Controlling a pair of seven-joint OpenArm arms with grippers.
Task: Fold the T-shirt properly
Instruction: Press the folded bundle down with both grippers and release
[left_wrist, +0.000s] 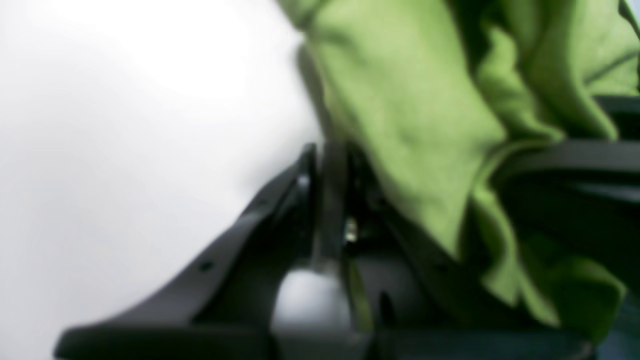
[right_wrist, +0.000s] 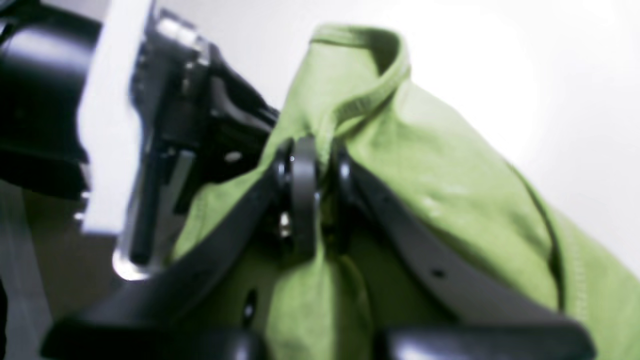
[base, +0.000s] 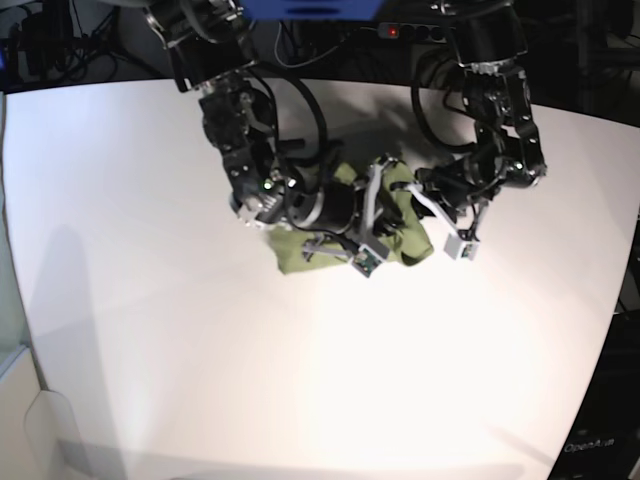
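The olive-green T-shirt (base: 405, 242) is bunched in a crumpled heap at the middle of the white table (base: 200, 350), and both arms meet over it. In the right wrist view my right gripper (right_wrist: 311, 162) is shut on a fold of the T-shirt (right_wrist: 450, 190), with a ribbed hem edge sticking up just past the fingertips. The left wrist view is blurred. There my left gripper (left_wrist: 326, 157) is shut, the T-shirt (left_wrist: 400, 110) drapes over its right finger, and a sliver of green shows between the fingers.
The other arm's black and white wrist hardware (right_wrist: 150, 125) sits very close on the left of the right wrist view. Dark cables and equipment (base: 330, 35) run along the table's far edge.
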